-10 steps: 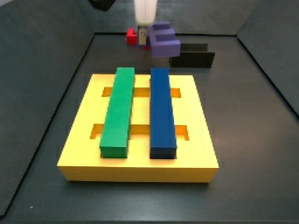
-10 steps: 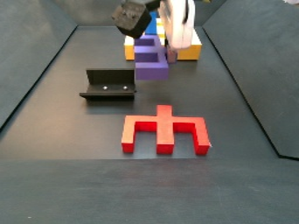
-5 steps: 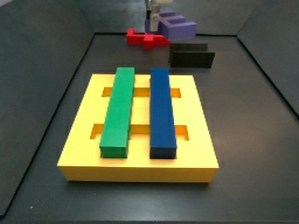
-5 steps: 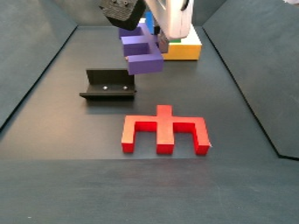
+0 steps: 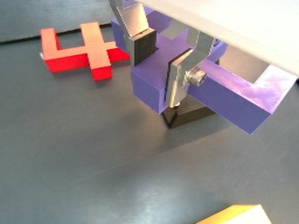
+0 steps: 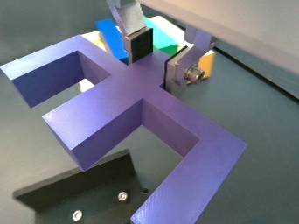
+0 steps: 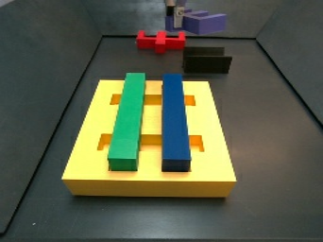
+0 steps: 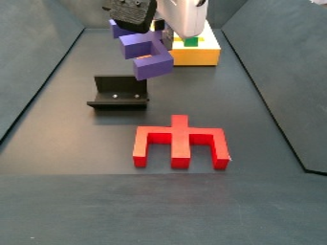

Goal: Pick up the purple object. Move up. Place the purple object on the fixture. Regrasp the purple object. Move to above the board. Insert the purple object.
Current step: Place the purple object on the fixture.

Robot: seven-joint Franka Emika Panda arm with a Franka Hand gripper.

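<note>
Gripper [image 6: 156, 59] clamped on purple object [image 6: 128, 105], fingers [image 5: 180, 77] tight on its centre tab. Held in air above fixture [image 8: 119, 93], clear of it, at far end in side view [image 7: 206, 21]. Board [image 7: 89, 142] near, holding green bar [image 7: 127, 118] and blue bar [image 7: 175, 117]. Red block [image 8: 181, 144] on floor.

Tool [image 8: 156, 21] up at far end, clamped on purple bridge-shaped piece [image 8: 141, 50], held tilted in air above black L-shaped fixture [image 8: 118, 93]. Red notched block [image 8: 182, 144] flat on dark surface [image 8: 76, 182], nearer cam. Yellow board [image 8: 196, 51] behind tool, partly hidden.
</note>
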